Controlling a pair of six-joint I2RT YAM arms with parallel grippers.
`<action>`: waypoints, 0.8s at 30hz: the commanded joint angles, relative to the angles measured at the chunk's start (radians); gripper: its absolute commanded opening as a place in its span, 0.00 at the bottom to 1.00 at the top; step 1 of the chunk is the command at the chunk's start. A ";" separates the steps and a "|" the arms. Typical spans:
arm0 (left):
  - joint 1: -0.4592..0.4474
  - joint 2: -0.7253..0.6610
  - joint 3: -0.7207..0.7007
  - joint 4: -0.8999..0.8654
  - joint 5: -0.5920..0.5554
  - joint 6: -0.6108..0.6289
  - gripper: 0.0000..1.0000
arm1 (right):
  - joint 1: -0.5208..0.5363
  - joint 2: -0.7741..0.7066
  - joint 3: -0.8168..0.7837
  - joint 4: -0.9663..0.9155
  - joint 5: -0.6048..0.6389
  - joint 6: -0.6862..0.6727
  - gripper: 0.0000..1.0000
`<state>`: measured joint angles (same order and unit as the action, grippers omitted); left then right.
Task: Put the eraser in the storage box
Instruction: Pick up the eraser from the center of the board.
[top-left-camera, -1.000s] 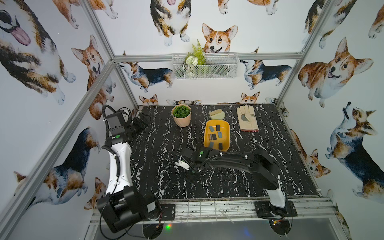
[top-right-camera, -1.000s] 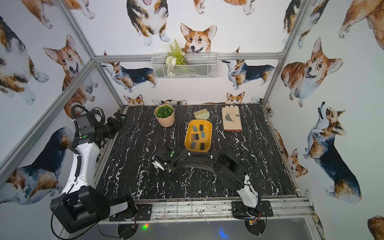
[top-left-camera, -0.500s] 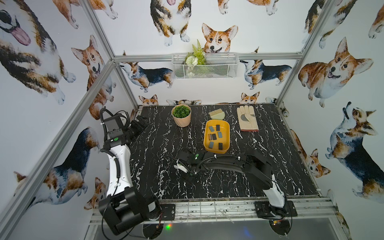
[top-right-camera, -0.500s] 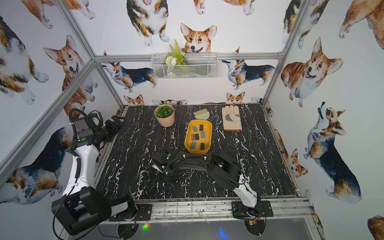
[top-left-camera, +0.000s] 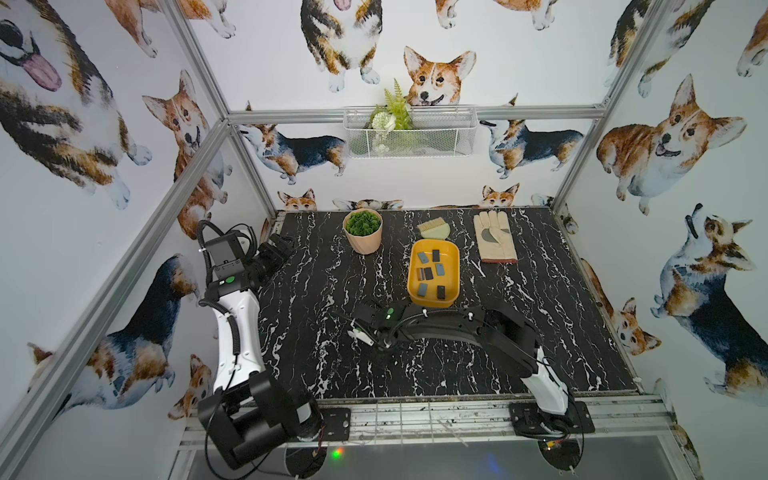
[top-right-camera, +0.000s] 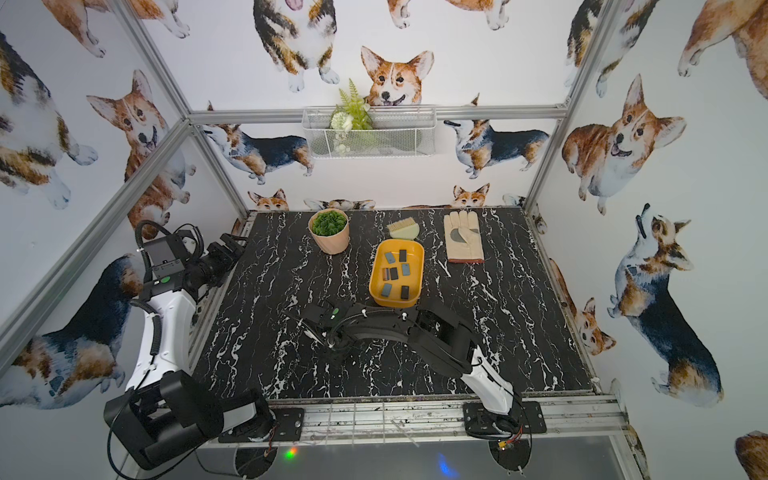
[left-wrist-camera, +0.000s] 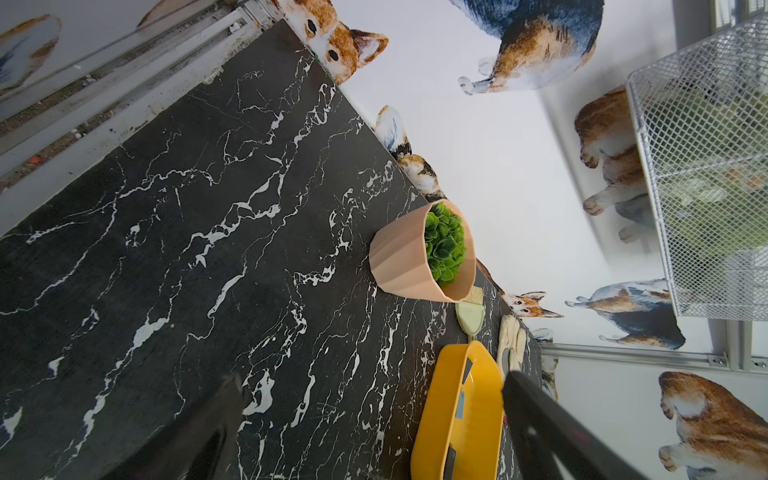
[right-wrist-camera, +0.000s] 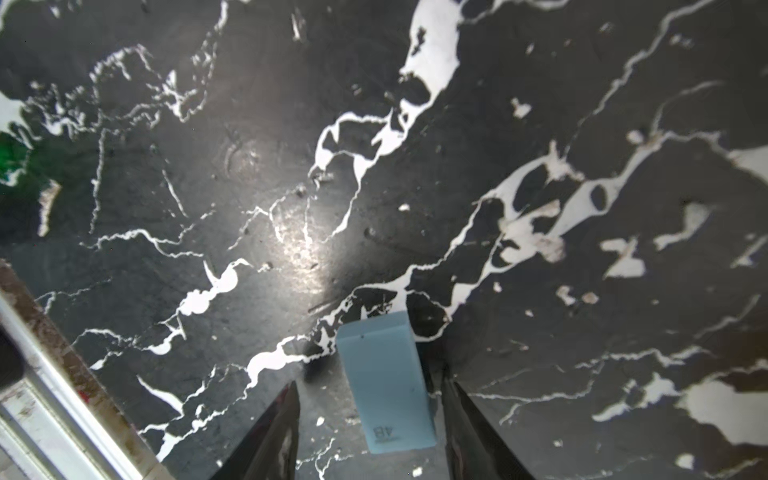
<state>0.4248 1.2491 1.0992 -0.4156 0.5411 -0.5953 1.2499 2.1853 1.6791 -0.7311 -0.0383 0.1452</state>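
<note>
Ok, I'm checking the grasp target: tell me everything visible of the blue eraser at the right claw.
The eraser is a pale blue rectangular block, matte, rubbery-looking, marked 4B near one end. It lies flat on the black marble table between the fingers of the right claw; one finger stands clear, the other looks close or touching.

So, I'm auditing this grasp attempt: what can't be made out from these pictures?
eraser: hidden under the right end effector in both top views.
Pieces in the storage box: too small to identify in both top views.
left end effector: fingers blurred and cut off by the left wrist view's edge.
</note>
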 joint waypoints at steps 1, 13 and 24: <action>0.004 0.000 -0.002 0.018 0.010 0.006 0.99 | 0.000 0.009 0.016 -0.015 0.020 -0.021 0.51; 0.008 0.007 -0.010 0.022 0.008 0.012 0.99 | -0.001 0.025 0.039 -0.033 0.069 -0.023 0.26; 0.008 0.018 -0.010 0.084 0.065 -0.020 1.00 | -0.113 -0.192 0.009 -0.029 0.127 0.037 0.24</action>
<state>0.4316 1.2652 1.0893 -0.3889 0.5663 -0.5964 1.1709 2.0392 1.6875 -0.7444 0.0566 0.1490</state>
